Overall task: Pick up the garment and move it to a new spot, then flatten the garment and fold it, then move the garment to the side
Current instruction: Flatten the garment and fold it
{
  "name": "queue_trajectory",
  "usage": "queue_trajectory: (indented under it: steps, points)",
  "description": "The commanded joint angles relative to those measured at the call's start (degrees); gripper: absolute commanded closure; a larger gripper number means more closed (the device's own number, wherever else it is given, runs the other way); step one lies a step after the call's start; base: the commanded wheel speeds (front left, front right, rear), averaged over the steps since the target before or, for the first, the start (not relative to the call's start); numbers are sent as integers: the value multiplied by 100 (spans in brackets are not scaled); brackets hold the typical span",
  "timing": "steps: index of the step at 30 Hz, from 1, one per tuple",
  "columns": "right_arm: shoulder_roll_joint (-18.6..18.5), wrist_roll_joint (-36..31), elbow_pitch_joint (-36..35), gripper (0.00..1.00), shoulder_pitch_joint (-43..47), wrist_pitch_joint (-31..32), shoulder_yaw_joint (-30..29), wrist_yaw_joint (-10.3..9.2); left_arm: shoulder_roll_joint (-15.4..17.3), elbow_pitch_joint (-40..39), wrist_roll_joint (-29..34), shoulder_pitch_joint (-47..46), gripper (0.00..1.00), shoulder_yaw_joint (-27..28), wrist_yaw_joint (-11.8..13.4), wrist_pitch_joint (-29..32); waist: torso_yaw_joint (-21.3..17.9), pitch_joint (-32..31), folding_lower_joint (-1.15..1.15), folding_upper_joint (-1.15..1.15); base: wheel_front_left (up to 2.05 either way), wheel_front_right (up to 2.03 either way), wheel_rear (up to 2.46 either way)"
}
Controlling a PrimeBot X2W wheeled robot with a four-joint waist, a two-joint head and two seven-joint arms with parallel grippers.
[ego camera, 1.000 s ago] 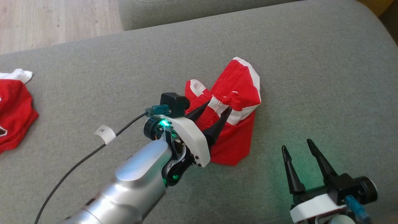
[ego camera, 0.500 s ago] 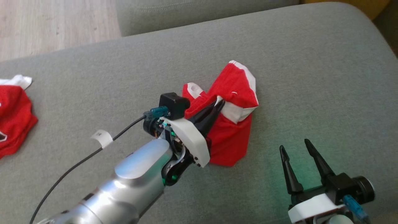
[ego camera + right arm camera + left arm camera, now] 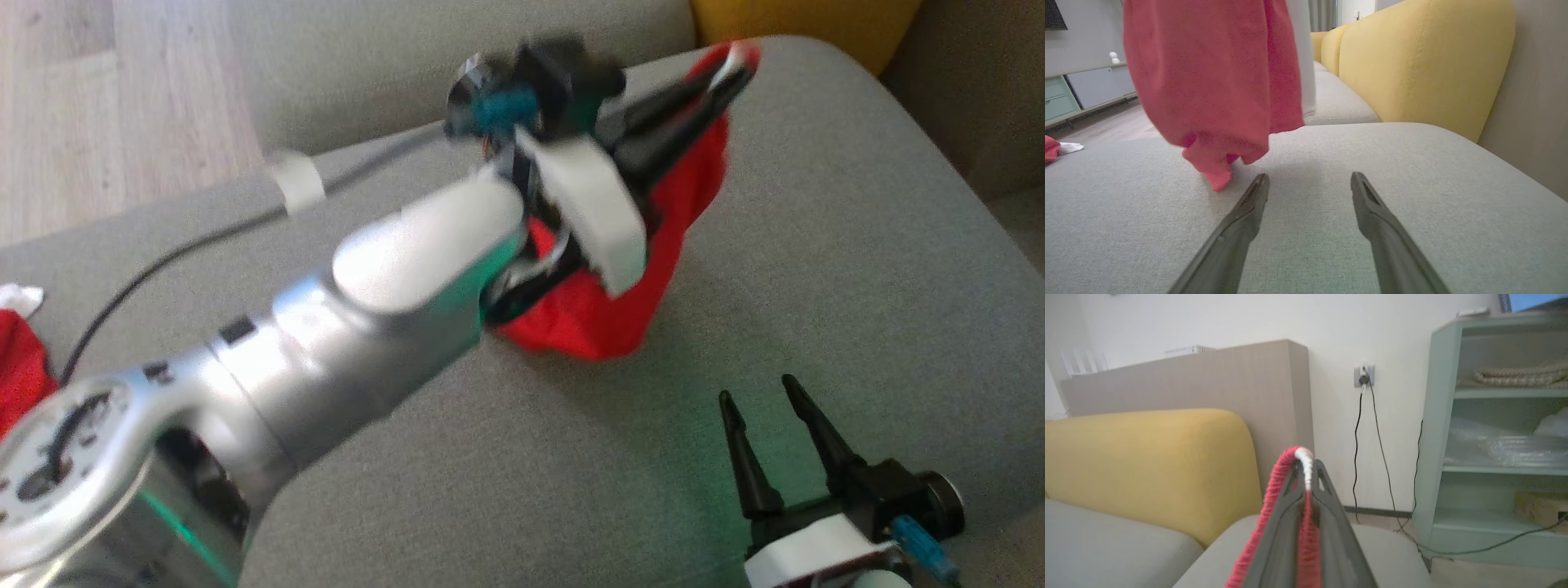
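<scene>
Clearly, at the wrist, left gripper (image 3: 1307,468) clamps garment (image 3: 1275,479)

The garment (image 3: 604,318) was red cloth, matt, with a fine knit texture and a white ribbed hem. The seat (image 3: 816,245) was grey woven fabric, matt and slightly coarse. The backrest (image 3: 1425,61) was yellow cloth of a similar weave, with a stitched seam. The left forearm (image 3: 408,269) was silver, smooth and glossy; metal or painted plastic, could not tell. The left gripper (image 3: 729,69) had a smooth white plastic shell (image 3: 600,204). The right gripper (image 3: 755,390) had dark matt plastic fingers (image 3: 1237,228). The cable (image 3: 147,273) was black and smooth, with a white paper-like tag (image 3: 295,178). The floor (image 3: 98,98) was pale wood with a satin finish. The shelf (image 3: 1437,416) looked matt, painted pale green. More red cloth (image 3: 20,367) lay at the seat's left edge.
</scene>
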Motion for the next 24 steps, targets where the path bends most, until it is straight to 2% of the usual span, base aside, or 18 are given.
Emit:
queue_trajectory:
  steps: [1,4,7,12,16,21,24]
  points:
    - [-30,38,-167,0,-124,-62,92,39,43,-120,-221,-534,100,225,-32,-108,-46,-145,0,0,0,0,0]
    - [-30,83,-202,0,-62,-62,-37,39,158,-170,-698,-942,100,298,-32,-167,50,-216,0,0,0,0,0]
    - [-30,111,-281,0,-42,-62,-146,39,477,-257,-1088,-917,100,245,-32,-163,224,-240,0,0,0,0,0]
    - [-30,151,-516,0,-13,-62,-267,39,1164,-374,-1350,119,100,-4,-32,-44,582,-160,0,0,0,0,0]
    - [-30,192,-662,0,-112,-62,-308,39,1535,-147,-1259,965,100,-52,-32,-216,828,171,0,0,0,0,0]
    - [-30,124,-509,0,-294,-62,-208,39,1718,242,-1150,1286,100,-49,-32,-608,1072,562,0,0,0,0,0]
    - [-91,102,-131,0,-362,-62,-35,39,1720,387,-1137,1203,100,-21,-32,-763,1194,695,0,0,0,0,0]
